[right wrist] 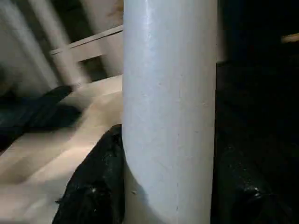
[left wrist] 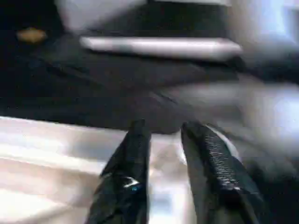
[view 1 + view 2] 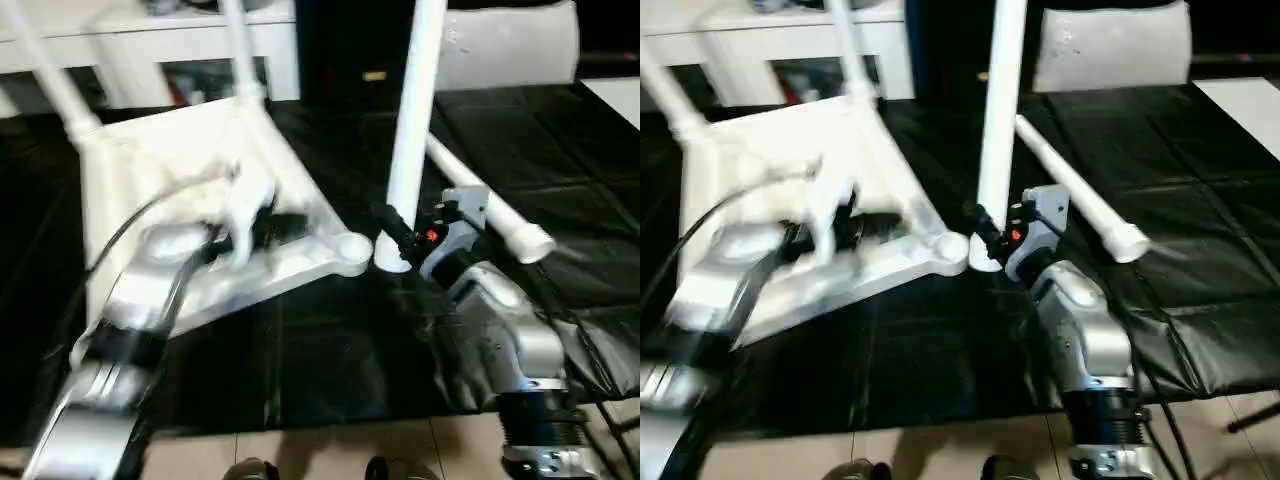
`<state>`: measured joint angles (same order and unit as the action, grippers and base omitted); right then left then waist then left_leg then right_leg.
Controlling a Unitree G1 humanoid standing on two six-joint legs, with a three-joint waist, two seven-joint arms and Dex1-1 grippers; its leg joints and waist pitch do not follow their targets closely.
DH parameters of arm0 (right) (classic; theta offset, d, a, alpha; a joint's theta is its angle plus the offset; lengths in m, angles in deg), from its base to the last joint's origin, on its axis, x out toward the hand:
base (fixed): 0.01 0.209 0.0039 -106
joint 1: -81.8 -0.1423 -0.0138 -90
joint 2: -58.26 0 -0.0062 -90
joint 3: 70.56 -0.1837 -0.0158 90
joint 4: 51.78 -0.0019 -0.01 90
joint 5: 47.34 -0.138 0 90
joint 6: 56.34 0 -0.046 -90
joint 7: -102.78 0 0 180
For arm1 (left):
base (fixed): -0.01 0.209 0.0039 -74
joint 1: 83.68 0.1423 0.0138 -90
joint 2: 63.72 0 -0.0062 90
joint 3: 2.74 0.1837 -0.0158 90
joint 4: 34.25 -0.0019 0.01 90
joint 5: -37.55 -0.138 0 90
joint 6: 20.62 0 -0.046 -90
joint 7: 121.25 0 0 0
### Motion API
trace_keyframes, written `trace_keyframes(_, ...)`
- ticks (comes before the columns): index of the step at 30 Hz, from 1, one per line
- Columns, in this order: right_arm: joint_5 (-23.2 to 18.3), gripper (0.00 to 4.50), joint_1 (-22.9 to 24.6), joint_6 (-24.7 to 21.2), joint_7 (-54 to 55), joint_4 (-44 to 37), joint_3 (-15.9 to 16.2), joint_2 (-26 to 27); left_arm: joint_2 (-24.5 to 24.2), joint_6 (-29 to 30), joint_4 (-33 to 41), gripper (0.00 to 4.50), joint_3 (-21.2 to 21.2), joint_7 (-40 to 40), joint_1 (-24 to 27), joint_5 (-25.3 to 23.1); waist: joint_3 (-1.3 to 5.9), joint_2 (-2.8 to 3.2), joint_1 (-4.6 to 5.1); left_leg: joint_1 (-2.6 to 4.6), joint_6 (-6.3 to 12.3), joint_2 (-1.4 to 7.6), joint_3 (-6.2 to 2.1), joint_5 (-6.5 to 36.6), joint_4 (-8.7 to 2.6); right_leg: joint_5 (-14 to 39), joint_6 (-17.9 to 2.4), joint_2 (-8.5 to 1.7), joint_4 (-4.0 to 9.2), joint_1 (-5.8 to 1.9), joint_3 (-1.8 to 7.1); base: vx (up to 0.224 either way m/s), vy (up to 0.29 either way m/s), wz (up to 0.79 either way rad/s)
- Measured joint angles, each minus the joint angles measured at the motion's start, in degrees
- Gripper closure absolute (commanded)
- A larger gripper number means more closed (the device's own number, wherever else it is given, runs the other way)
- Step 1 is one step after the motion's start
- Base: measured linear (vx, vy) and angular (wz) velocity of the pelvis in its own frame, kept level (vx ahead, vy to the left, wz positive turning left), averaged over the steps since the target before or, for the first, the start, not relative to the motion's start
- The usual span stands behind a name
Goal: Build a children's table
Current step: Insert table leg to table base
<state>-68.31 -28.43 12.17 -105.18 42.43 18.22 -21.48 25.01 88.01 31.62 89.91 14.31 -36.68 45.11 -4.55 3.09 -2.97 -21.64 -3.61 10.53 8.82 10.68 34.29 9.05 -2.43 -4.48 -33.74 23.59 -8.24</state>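
Bare black mat (image 3: 330, 350) lies open near the robot; the upright leg (image 3: 415, 120) blocks the middle; a loose leg (image 3: 490, 212) bars the right; the table top (image 3: 180, 200) fills the left.

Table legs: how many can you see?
4. Two stand in the tabletop's far corner sockets, the right gripper holds one upright beside the near corner socket, and one lies on the black mat.

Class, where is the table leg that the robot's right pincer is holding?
In the left eye view, the held leg stands upright right of centre, gripped by the right pincer, just right of the tabletop corner socket.
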Motion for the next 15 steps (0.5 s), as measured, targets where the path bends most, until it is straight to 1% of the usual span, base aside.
trace_keyframes(1, -0.4, 2.62, 0.2, -0.8, -0.9, -0.7, 0.9, 0.0, 0.5, 0.2, -1.0, 2.85, -0.6, 2.0, -2.3, -0.1, 0.0, 0.0, -0.19, 0.11, 0.0, 0.01, 0.0, 0.0, 0.04, 0.0, 0.0, 0.0, 0.04, -0.13, -0.01, 0.0, 0.0, 0.0)
trace_keyframes(2, -0.9, 2.62, 0.6, -1.5, -2.1, -1.6, 2.3, 0.3, 1.2, 0.3, -1.6, 2.73, -1.0, 3.7, -4.4, -0.2, 0.01, 0.01, -0.36, 0.4, -0.01, 0.0, 0.01, 0.0, 0.01, 0.0, 0.0, 0.0, 0.2, -0.46, -0.02, 0.0, 0.0, 0.0)
trace_keyframes(4, -1.2, 2.62, 0.7, -2.4, -3.3, -2.4, 3.7, 0.1, 2.7, 0.2, -3.0, 2.59, -1.4, 5.2, -6.5, -0.1, 0.03, 0.05, -0.38, 0.71, -0.01, 0.02, 0.01, 0.0, 0.0, 0.0, 0.1, 0.0, 0.51, -0.92, -0.12, 0.0, 0.0, 0.0)
trace_keyframes(5, -1.2, 2.62, 0.7, -2.9, -3.7, -2.9, 4.2, 0.2, 3.3, 0.2, -4.0, 2.51, -1.4, 5.9, -7.2, -0.2, 0.04, 0.06, -0.32, 0.67, 0.0, 0.04, 0.01, 0.0, -0.03, -0.1, 0.1, 0.0, 0.75, -0.97, -0.18, 0.0, 0.0, 0.0)
trace_keyframes(7, -1.2, 2.62, 0.7, -3.3, -3.8, -3.2, 4.3, 0.0, 4.3, 0.7, -5.8, 2.28, -1.3, 6.4, -7.7, -0.3, 0.05, 0.01, -0.34, 0.52, 0.01, 0.03, 0.01, 0.0, 0.08, -0.1, 0.2, -0.01, 0.81, -0.96, -0.16, 0.0, 0.0, 0.0)
trace_keyframes(10, -1.2, 2.62, 0.7, -4.0, -3.7, -3.4, 4.5, -0.1, 5.8, 1.8, -7.5, 1.95, -0.9, 6.0, -8.8, -0.1, 0.05, 0.01, -0.64, 0.2, 0.07, 0.0, 0.01, 0.0, 0.18, -0.3, 0.3, -0.04, 0.78, -0.73, -0.09, 0.0, 0.0, 0.0)
trace_keyframes(11, -1.2, 2.62, 0.7, -4.4, -3.6, -3.4, 4.6, -0.3, 6.5, 2.7, -6.8, 1.84, -0.8, 5.1, -9.5, 0.8, 0.05, 0.01, -0.96, 0.12, 0.08, 0.0, 0.01, 0.0, 0.18, -0.4, 0.3, -0.06, 0.73, -0.65, -0.08, 0.0, 0.0, 0.0)
trace_keyframes(13, -1.1, 2.62, 0.7, -4.4, -3.6, -3.5, 4.9, -0.6, 6.5, 4.2, -4.9, 1.79, -0.5, 3.8, -9.8, 2.1, 0.06, 0.02, -1.52, 0.12, 0.21, 0.02, 0.01, 0.0, 0.14, -0.3, 0.3, -0.05, 0.66, -0.57, -0.1, 0.0, 0.0, 0.0)
trace_keyframes(14, -0.9, 2.62, 0.7, -4.4, -3.6, -3.5, 4.9, -1.0, 6.6, 5.4, -3.0, 1.79, -0.4, 2.4, -9.8, 3.2, 0.06, 0.02, -1.97, 0.06, 0.44, 0.05, 0.01, -0.1, 0.11, -0.4, 0.0, -0.05, 0.59, -0.5, -0.12, 0.0, 0.0, 0.0)
trace_keyframes(15, -0.8, 2.62, 0.7, -4.4, -3.5, -3.4, 4.9, -1.1, 6.7, 6.2, -1.7, 1.77, -0.2, 1.5, -9.7, 4.1, 0.06, 0.02, -2.13, -0.01, 0.46, 0.06, 0.02, -0.1, 0.1, -0.4, 0.0, -0.05, 0.59, -0.44, -0.12, 0.0, 0.0, 0.0)
